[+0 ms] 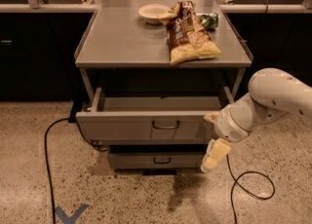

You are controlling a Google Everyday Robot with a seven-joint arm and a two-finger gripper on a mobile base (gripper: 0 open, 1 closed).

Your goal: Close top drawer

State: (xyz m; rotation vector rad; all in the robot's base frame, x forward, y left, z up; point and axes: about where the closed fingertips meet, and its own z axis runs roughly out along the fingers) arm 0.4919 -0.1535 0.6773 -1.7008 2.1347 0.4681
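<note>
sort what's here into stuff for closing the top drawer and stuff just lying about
For the job: top drawer, pulled open; pincer, hanging by the drawer front's right end.
Lying about: bowl, chip bag, green packet on the cabinet top; lower drawer; floor cable.

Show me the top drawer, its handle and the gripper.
top drawer [117,128]: camera view, bare front panel
handle [165,125]: camera view, loop's middle
gripper [210,159]: camera view, lower end, below the drawer's right corner

The top drawer [146,128] stands pulled out beneath the table [122,43]. The claw [208,164] hangs just beside one front corner of it, pointing floorward. A chip bag [187,33] and a bowl [153,12] rest on the table.
</note>
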